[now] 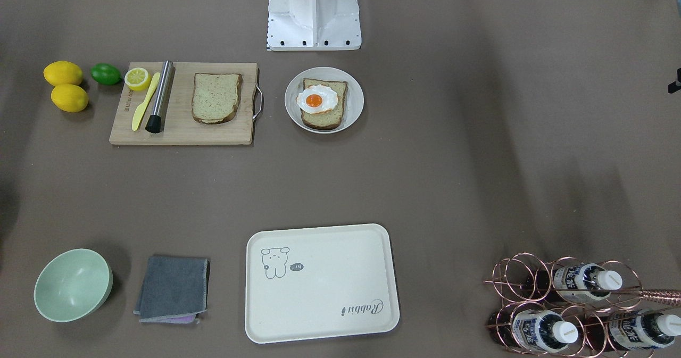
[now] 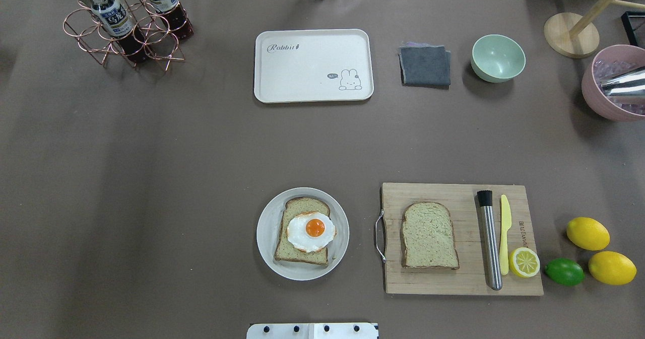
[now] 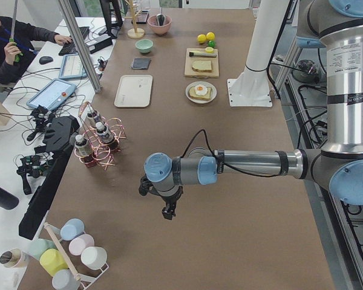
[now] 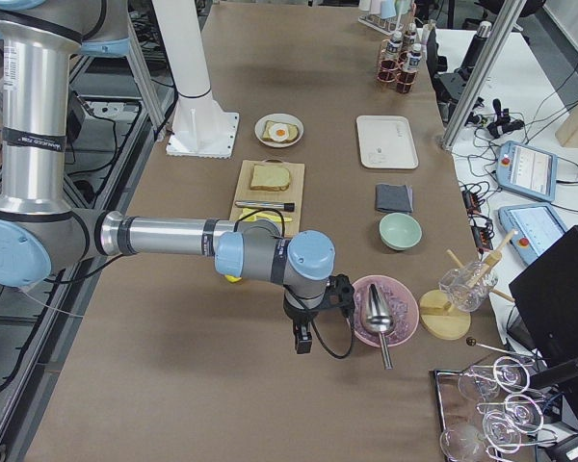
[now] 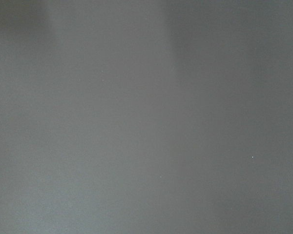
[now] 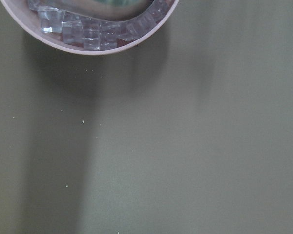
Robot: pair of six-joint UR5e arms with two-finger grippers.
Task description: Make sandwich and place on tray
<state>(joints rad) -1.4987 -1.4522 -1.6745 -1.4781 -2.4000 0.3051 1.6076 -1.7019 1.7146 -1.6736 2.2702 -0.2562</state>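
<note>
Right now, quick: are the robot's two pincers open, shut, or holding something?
Left pincer: holding nothing; open or shut cannot be told, seen only from the side.
Right pincer: holding nothing; open or shut cannot be told either.

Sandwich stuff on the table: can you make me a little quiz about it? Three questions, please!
1. True or false: the fried egg lies on a bread slice on the round plate.
2. What lies between the tray and the green bowl? A) a lime B) a grey cloth C) a bottle
3. Fill in: the second bread slice lies on the wooden ____.
Key: 1 true; 2 B; 3 cutting board.
</note>
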